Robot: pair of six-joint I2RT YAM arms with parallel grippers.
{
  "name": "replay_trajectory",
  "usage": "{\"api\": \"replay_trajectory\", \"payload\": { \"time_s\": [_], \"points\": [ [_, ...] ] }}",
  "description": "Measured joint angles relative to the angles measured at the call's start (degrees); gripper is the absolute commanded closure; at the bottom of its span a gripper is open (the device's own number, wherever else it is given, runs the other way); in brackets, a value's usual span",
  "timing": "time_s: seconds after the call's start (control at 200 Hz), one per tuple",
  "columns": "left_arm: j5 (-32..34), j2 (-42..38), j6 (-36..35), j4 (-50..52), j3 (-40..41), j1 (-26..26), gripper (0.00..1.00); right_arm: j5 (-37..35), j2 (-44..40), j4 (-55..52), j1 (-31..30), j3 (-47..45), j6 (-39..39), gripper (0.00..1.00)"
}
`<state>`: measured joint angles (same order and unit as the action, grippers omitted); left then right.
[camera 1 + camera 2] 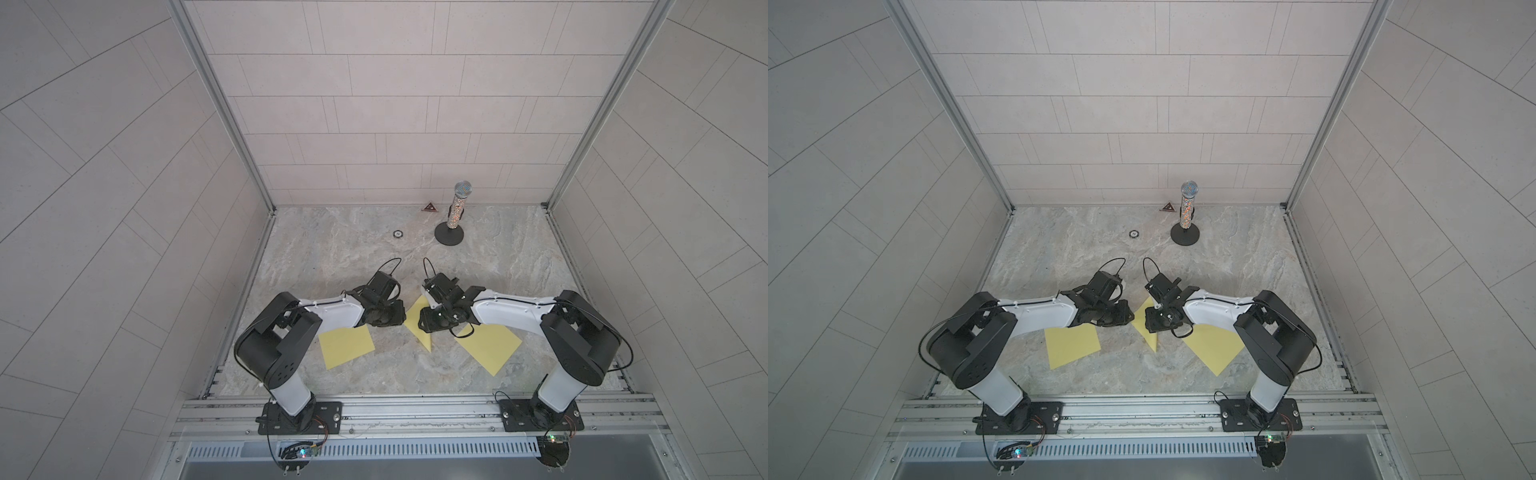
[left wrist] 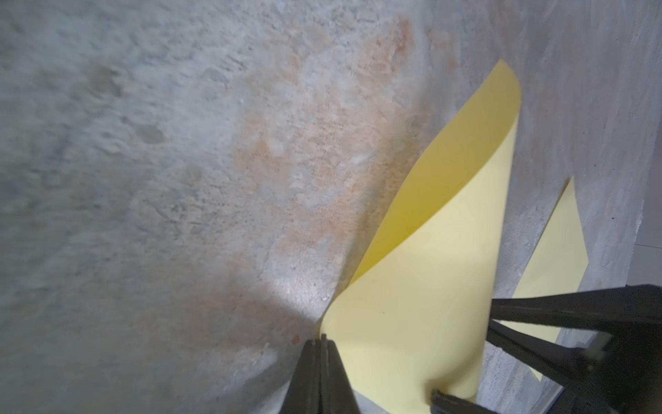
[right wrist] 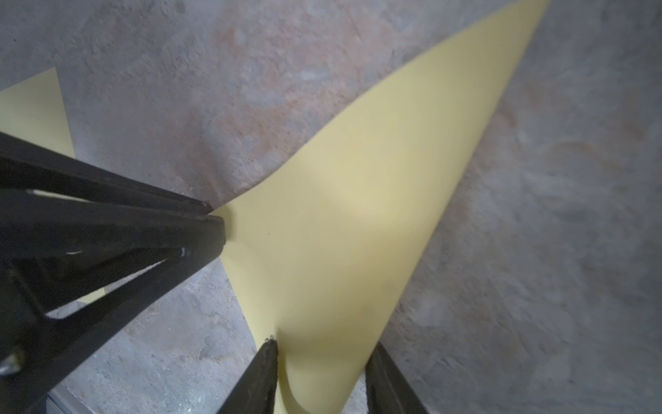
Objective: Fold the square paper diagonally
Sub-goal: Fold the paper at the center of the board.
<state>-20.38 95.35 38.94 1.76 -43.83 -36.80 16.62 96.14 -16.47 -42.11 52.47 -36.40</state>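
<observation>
The left claw (image 3: 216, 215) pinches the nine o'clock corner of the middle paper (image 3: 358, 215), the right claw (image 3: 322, 346) gapes around it, so letting go early could spring it flat.

we find three sheets on the table (image 1: 332, 257), in a row across its near half: the left sheet (image 1: 347, 347), the middle sheet (image 1: 415, 326) and the right sheet (image 1: 490, 349), each apart from its neighbour. the left gripper (image 2: 320, 338) and the right gripper (image 3: 322, 346) meet at the middle sheet, one from either side. behind them, near the back wall and right of centre, stands a microphone (image 1: 455, 216). a small triangle (image 1: 429, 207) lies just left of it, and a small disc (image 1: 398, 233) farther left, nearer us.
</observation>
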Motion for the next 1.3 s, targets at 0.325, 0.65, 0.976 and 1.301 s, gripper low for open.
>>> {"api": "replay_trajectory", "payload": {
  "time_s": [0.325, 0.65, 0.976, 1.301],
  "points": [
    [-0.2, -0.1, 0.0, -0.3, 0.0, -0.1, 0.72, 0.5, 0.0, 0.0, 0.0, 0.0, 0.4, 0.57],
    [-0.2, -0.1, 0.0, -0.4, 0.0, -0.2, 0.73, 1.9, 0.0, 1.2, 0.0, -0.8, 0.6, 0.57],
    [0.2, -0.1, -0.6, 0.2, 0.1, -0.2, 0.83, 2.2, 0.0, 1.8, 0.0, -1.0, 0.7, 0.56],
    [0.5, -0.1, -1.4, 0.8, 0.2, -0.2, 0.92, 2.4, -0.1, 1.9, 0.0, -1.0, 1.4, 0.5]
  ]
}}
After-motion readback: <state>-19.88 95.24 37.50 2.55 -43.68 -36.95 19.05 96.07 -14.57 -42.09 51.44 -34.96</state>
